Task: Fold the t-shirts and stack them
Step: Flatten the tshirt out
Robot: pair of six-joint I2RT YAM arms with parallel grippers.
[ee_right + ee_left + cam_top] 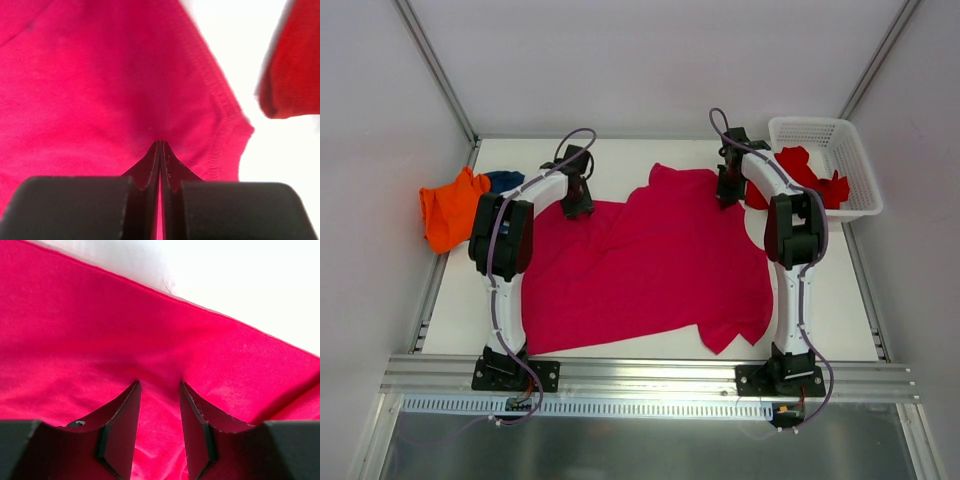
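creased, soft magenta-pink t-shirt (650,265)

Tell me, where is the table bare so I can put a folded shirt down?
Roomiest: the right side, between the right arm and the edge of the table, nearer than the basket. A thinner strip runs left of the left arm, nearer than the orange shirt. The pink shirt fills the middle; the far corners are crowded.
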